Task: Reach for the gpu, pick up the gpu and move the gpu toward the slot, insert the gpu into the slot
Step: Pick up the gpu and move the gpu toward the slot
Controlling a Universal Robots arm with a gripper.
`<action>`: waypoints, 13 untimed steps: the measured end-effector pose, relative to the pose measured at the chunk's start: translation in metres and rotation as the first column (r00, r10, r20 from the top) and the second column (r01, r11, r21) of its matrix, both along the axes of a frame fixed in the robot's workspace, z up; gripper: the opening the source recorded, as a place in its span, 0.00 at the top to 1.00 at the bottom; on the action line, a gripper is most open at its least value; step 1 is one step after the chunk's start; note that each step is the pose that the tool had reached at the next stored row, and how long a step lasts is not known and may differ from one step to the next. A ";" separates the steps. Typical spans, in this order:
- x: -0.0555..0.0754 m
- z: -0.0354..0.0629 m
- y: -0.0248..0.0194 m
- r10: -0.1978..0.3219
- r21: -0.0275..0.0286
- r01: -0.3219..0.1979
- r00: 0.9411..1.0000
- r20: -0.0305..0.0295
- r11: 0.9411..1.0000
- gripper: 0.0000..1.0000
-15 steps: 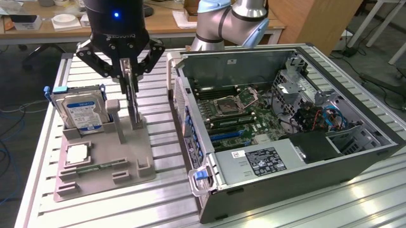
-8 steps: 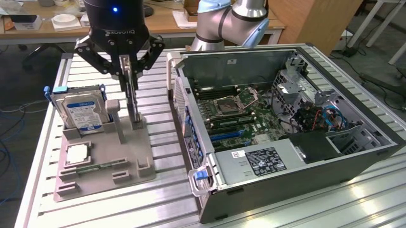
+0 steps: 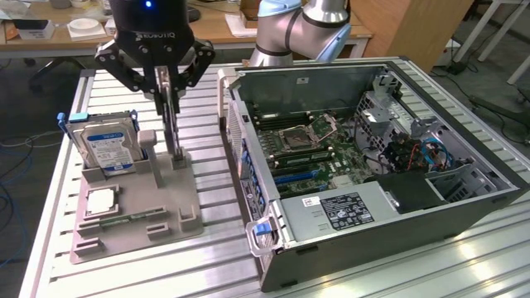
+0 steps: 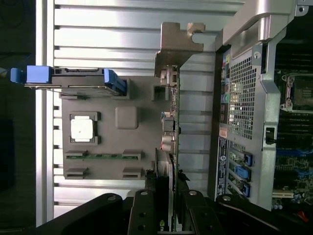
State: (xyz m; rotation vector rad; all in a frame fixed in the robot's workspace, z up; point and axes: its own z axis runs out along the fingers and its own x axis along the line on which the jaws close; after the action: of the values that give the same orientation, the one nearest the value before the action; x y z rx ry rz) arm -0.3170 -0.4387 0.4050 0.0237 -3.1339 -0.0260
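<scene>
Gripper (image 3: 166, 85): fingers closed on the upper edge of the gpu (image 3: 172, 124), one pad against each face. You hold it by a narrow strip.
Gpu: upright and edge-on, its foot lifted clear of the grey fixture (image 3: 178, 205), on the exterior view's left of the open computer case (image 3: 331, 242).
Bracket (image 4: 178, 41): silver end plate, reaching past the fixture's edge.
Slot (image 3: 291, 178): on the motherboard inside the case, well apart from the card.
Neighbours: hard drive (image 3: 106, 146) upright just beside the card; memory stick (image 3: 124, 218) farther off on the same fixture.
Risk, tilt: a grip this thin may let the card pivot between the pads.
Risk, snag: a skewed insertion may bind the foot in the slot.
Risk, collision: the bracket may catch the case's rear wall.
</scene>
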 end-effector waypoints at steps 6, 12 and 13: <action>0.000 0.0045 0.0000 0.000 0.000 0.000 1.000 0.000 1.000 0.74; 0.003 0.0050 0.0000 0.000 0.001 0.000 1.000 0.000 1.000 0.74; 0.005 0.0050 0.0000 0.000 0.001 0.000 1.000 0.000 1.000 0.74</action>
State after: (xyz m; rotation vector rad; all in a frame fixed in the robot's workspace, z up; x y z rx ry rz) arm -0.3125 -0.4387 0.4100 0.0235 -3.1340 -0.0270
